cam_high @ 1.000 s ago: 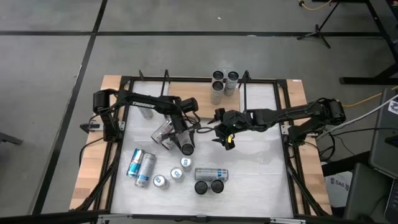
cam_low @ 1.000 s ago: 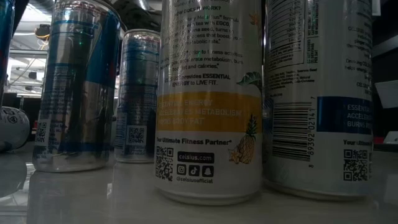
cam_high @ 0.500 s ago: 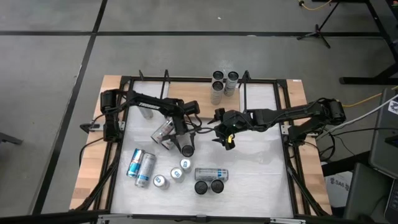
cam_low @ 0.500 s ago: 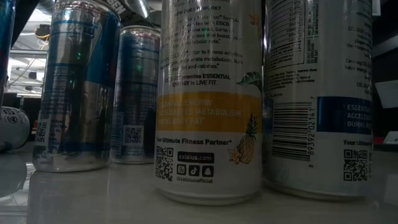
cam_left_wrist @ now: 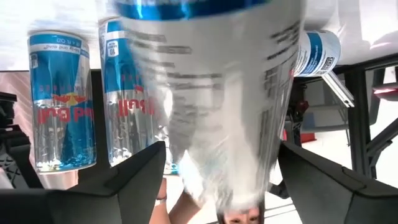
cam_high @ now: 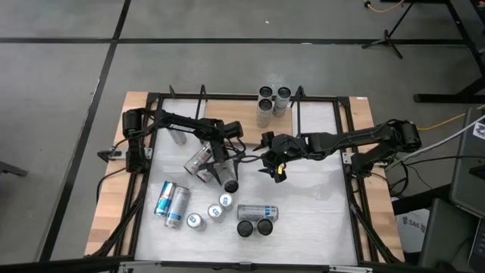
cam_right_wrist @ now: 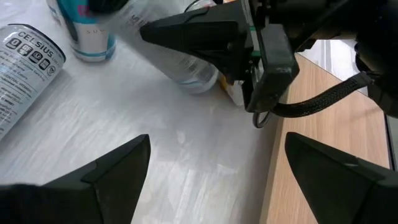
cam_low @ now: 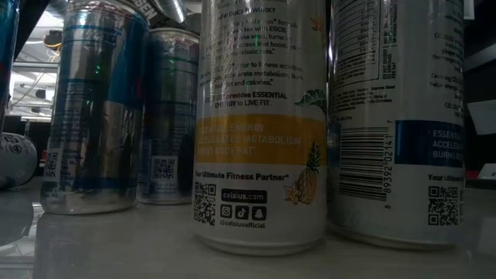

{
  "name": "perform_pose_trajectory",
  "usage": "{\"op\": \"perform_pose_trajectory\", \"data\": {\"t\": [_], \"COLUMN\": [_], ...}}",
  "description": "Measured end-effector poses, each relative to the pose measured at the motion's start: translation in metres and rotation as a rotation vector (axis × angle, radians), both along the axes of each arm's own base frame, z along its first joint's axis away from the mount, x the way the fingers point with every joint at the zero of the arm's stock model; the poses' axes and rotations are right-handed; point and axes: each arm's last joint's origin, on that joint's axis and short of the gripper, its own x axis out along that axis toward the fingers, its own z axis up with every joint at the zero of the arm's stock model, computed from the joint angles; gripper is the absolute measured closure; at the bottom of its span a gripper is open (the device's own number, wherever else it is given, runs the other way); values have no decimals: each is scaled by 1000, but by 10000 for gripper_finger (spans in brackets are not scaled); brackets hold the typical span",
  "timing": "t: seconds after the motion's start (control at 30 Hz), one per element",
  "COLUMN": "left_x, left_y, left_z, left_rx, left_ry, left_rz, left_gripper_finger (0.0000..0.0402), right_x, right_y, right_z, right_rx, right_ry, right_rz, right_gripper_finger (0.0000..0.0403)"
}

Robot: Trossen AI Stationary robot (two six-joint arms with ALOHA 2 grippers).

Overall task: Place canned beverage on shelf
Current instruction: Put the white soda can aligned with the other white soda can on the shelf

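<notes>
At the table's left side, one blue-and-silver Red Bull can and one silver Celsius can lie side by side, and three smaller cans [cam_high: 215, 211] stand just beside them. All are closed, so nothing shows what is in them or whether they are full.

Above that cluster, near mid-table, the left gripper [cam_high: 212, 168] is at a tilted silver can [cam_high: 198, 159]. This is the canned beverage in play, and it is down at the white tabletop [cam_high: 318, 212], not on a shelf. In the left wrist view that can [cam_left_wrist: 217, 93] fills the picture right ahead of the gripper [cam_left_wrist: 221, 155]. The pincer is opening, letting go of it.

I judge that a thin aluminium can is stiff along its length if full but dents easily if squeezed hard. Its wall is smooth and slippery, and it rolls freely on its side. The best hold is across the middle of the body with moderate force, away from the tapered ends.

Further right, a Celsius can [cam_high: 258, 211] lies on its side with two dark-topped cans [cam_high: 254, 227] touching it. A tight group of upright cans [cam_high: 271, 102] stands at the far edge.

The right gripper [cam_high: 274, 168] waits beside the left one, released wide and empty. I cannot say for sure which of the wooden strips around the frame is the shelf.
</notes>
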Motion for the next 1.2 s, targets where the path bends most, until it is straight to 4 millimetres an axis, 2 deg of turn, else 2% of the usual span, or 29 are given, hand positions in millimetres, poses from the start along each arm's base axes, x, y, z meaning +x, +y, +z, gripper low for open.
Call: {"op": "perform_pose_trajectory", "data": {"t": [0.37,0.63,1.0,1.2], "left_x": [0,0,-9,-13], "left_y": [1,1,9,13], "left_z": [0,2,45,66], "left_rx": [14,67,441,783], "left_ry": [-38,-142,-343,-600], "left_rz": [-12,-41,13,-65], "left_gripper_finger": [67,68,69,69], "right_x": [0,0,-1,-1], "right_y": [0,-1,-2,-2], "right_z": [0,0,-1,-1], "right_rx": [0,-21,-48,-47], "right_ry": [5,5,8,11], "right_rz": [1,-22,-55,-55], "right_gripper_finger": [40,40,40,40]}}
